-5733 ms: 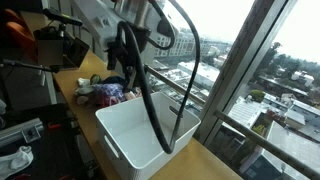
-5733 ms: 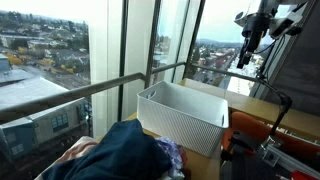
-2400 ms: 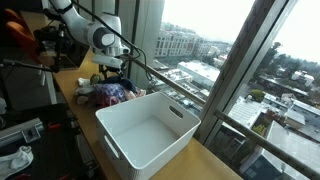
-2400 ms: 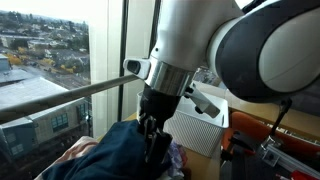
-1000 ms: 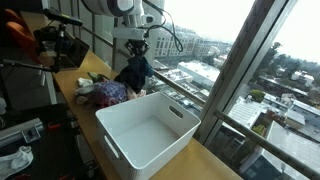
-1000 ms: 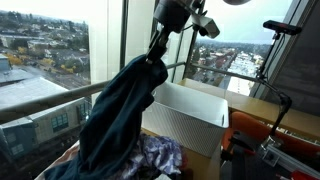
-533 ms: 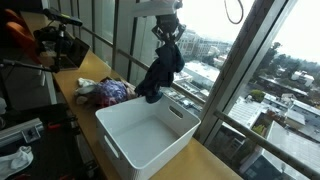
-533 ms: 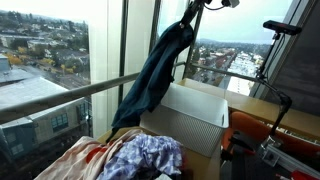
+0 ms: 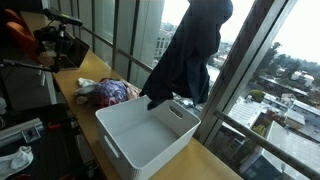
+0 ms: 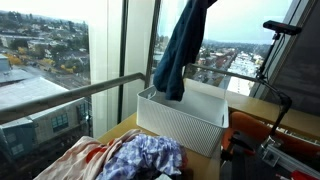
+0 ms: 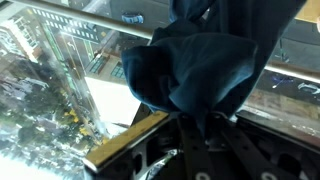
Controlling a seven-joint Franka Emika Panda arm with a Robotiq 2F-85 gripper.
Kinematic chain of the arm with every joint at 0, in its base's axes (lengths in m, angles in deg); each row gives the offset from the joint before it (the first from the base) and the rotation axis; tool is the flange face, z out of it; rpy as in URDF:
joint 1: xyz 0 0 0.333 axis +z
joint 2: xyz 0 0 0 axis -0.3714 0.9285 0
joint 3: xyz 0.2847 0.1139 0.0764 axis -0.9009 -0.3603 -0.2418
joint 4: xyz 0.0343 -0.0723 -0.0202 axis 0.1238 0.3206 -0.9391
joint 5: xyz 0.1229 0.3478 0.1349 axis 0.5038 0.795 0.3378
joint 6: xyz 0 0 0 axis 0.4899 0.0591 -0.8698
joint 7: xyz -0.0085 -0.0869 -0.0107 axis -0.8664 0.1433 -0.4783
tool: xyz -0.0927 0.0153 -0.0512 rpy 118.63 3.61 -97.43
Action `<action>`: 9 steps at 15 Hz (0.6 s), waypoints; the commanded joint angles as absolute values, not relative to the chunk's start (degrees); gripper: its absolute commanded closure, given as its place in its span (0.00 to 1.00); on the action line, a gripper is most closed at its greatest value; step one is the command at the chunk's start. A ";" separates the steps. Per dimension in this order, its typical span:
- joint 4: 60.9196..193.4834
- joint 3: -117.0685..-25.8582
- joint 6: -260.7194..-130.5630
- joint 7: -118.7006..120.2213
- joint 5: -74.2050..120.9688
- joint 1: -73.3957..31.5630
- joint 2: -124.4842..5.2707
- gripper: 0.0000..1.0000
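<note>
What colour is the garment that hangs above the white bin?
The garment is plain dark blue, clearest in an exterior view.

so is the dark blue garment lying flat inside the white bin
No, the dark blue garment hangs lengthwise from above the frame, with only its lower end down at the rim of the white bin.

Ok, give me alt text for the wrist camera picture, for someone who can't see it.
A dark blue garment is bunched in the shut claw, filling the middle of the frame. Behind it, a grey window rail crosses in front of city buildings seen through glass.
</note>
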State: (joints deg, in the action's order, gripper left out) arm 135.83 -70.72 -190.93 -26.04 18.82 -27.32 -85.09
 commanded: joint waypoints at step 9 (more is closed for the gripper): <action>148.47 -69.40 -194.67 -25.74 19.37 -26.70 -86.91 0.98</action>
